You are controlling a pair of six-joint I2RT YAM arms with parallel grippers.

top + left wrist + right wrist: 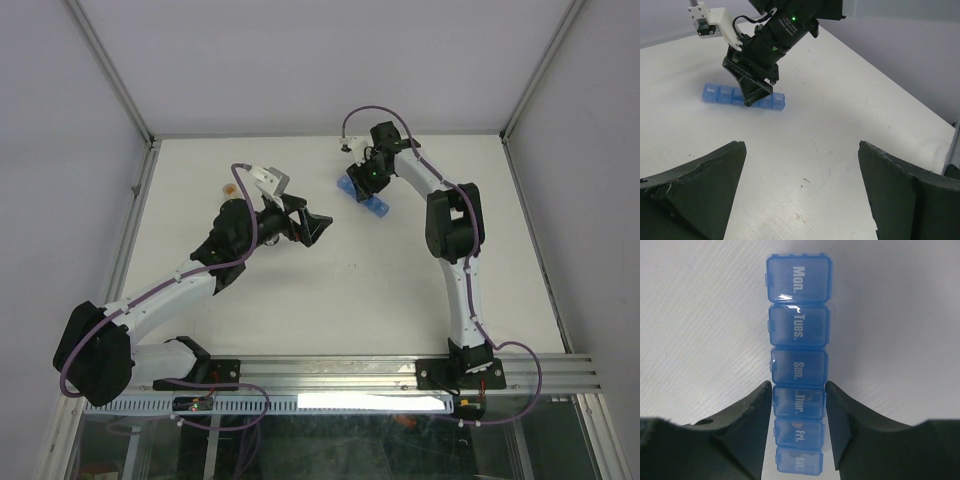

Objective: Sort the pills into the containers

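Observation:
The containers (797, 365) are one translucent blue strip with day-labelled lids, all closed, lying flat on the white table at the back (362, 197). My right gripper (798, 390) reaches down over it, and its fingertips press both long sides at the "Thur." compartment. Dim round shapes that may be pills (796, 424) show through the "Fri." and "Sat." lids. The left wrist view shows the strip (720, 95) under the right gripper (757, 92). My left gripper (801, 145) hovers wide open over bare table (325, 228), left of the strip, with nothing between its fingers.
A small orange-tan thing (231, 188) lies near the table's left edge behind the left arm. A pale strip of the frame shows at the far right of the left wrist view.

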